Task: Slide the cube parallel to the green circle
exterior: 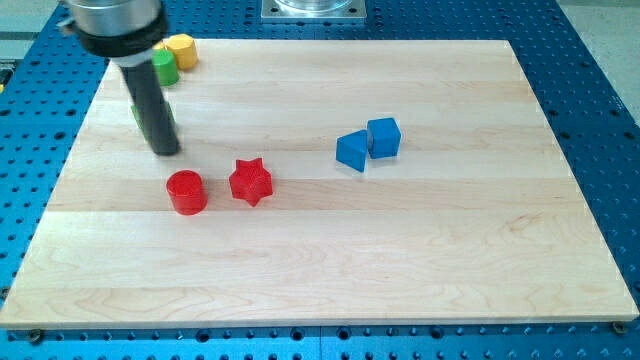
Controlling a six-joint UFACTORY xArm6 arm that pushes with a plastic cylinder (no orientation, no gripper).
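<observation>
A blue cube [384, 137] sits right of the board's middle, touching a blue triangular block [351, 151] on its left. A green round block [164, 68] stands near the top left corner, partly hidden by my rod. My tip [166, 150] rests on the board at the left, below the green block and just above a red cylinder [186, 192]. The tip is far to the left of the blue cube and touches no block.
A yellow block [181, 50] sits next to the green one at the top left. A red star [250, 182] lies right of the red cylinder. A bit of green [135, 113] shows behind the rod. The wooden board [400, 260] lies on a blue perforated table.
</observation>
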